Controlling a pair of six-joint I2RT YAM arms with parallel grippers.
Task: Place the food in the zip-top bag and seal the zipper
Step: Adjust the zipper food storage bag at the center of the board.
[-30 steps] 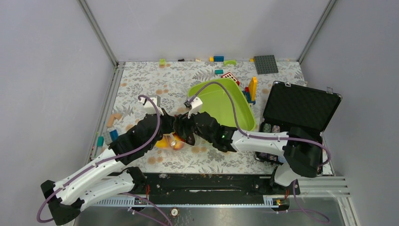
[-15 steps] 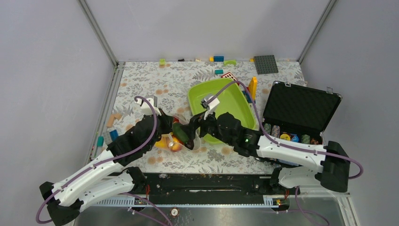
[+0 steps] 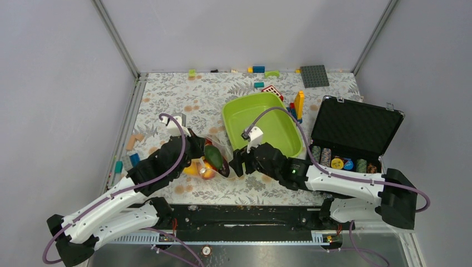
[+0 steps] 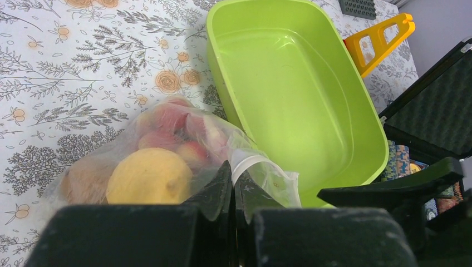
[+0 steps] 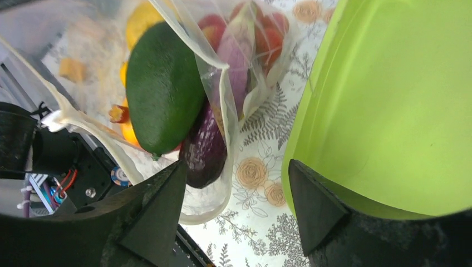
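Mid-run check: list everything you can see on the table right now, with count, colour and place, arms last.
zip-top bag: 1, clear, by the tray's near-left corner, food inside
lemon: 1, yellow, in the bag
red fruit: several, red, in the bag; exact count unclear
eggplant: 1, purple, in the bag near its mouth
green fruit: 1, dark green, at the bag's mouth
tray: 1, lime green, centre, empty
case: 1, black, open, right side; coloured chips inside
baseplate: 1, grey, far edge
loose blocks: several, mixed colours, far edge, beside the tray, left edge
left gripper: shut on the bag's edge
right gripper: open, beside the bag, holding nothing
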